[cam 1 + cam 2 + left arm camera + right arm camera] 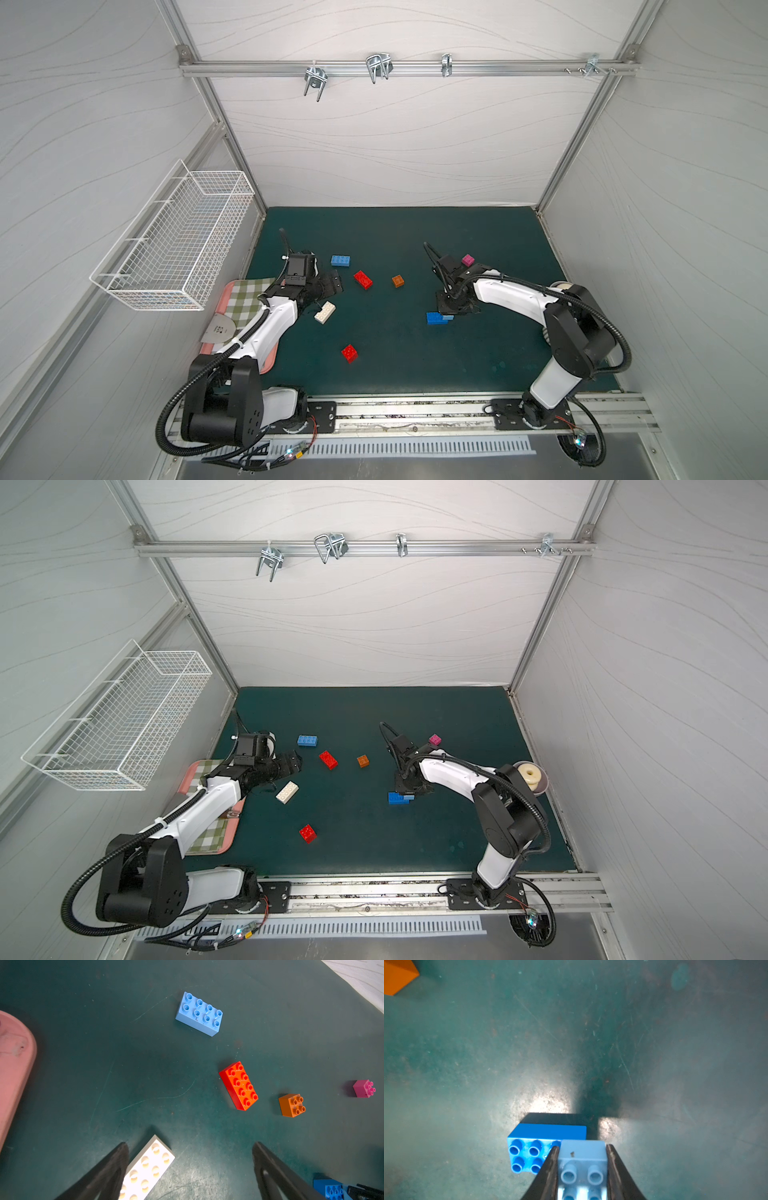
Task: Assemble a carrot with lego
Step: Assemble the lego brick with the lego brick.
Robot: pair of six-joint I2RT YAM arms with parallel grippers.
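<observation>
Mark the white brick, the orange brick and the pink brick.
white brick (pixel 325 312), in a top view, centre of studded top.
orange brick (pixel 398 281), in a top view, studded top.
pink brick (pixel 468 260), in a top view, studded top.

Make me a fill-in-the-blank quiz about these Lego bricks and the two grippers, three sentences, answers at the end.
1. The right gripper has its jaws ____ on a small light-blue brick.
2. The long brick nearest the left gripper, whose jaws stand open, is ____.
3. The red bricks lying on the green mat number ____.
Missing words: shut; white; two.
</observation>
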